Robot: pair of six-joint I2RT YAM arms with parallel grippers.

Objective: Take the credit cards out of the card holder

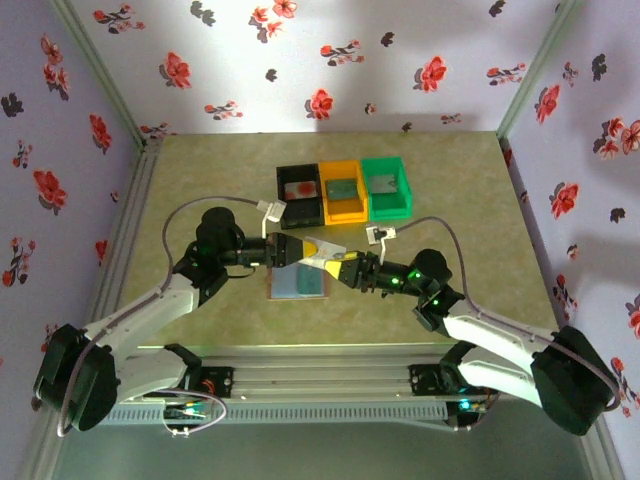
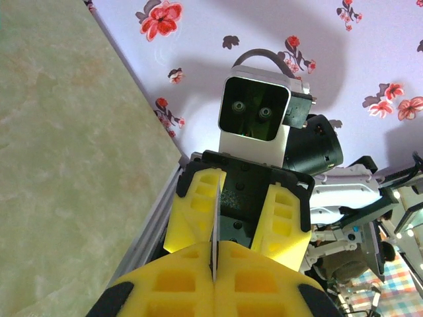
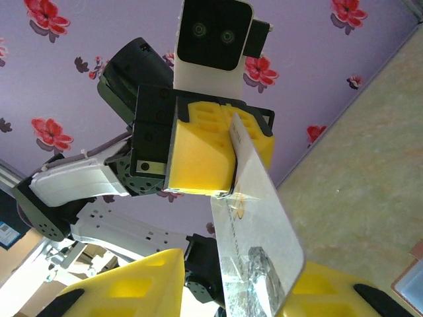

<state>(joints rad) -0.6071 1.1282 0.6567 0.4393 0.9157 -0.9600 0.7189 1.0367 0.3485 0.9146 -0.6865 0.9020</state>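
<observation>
- One credit card (image 3: 258,231) is aloft near the card holder (image 1: 297,284).
- Your left gripper (image 3: 232,152) is clamped on it.
- Your right gripper (image 2: 241,221) has its jaws apart around it.

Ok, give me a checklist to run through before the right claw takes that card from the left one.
1. Left claw shut on the credit card: ok.
2. Card sits between the fingers of the right claw: ok.
3. Right claw clamped on the card: not ok, its jaws stand open with a gap beside the card.
4. Card lifted out of the card holder: ok.
5. More cards left inside the holder: yes, one.
</observation>
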